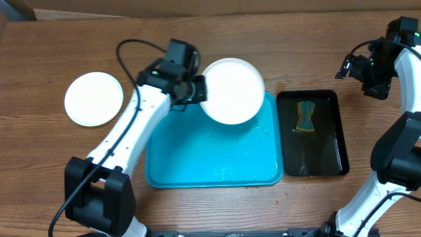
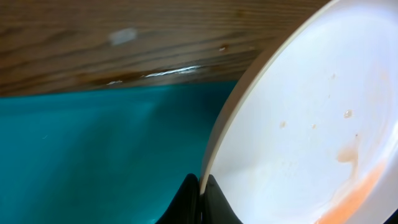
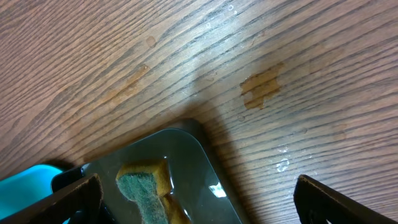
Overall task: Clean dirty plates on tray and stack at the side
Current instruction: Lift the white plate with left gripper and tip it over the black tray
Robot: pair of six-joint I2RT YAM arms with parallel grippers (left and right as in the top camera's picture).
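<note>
My left gripper (image 1: 197, 88) is shut on the left rim of a white plate (image 1: 231, 90), holding it over the back edge of the turquoise tray (image 1: 197, 164). In the left wrist view the rim is pinched between my black fingers (image 2: 189, 199), and the plate (image 2: 298, 124) shows an orange-brown smudge near its lower right. A second white plate (image 1: 93, 99) lies flat on the table to the left of the tray. My right gripper (image 1: 355, 68) hangs open at the far right back, above bare wood beside the black tray's corner (image 3: 198, 186).
A narrow black tray (image 1: 329, 141) sits right of the turquoise one, with a yellow-green sponge (image 1: 304, 115) in it; the sponge (image 3: 143, 186) shows wet in the right wrist view. Small water spots and a brown stain (image 3: 261, 90) mark the wood.
</note>
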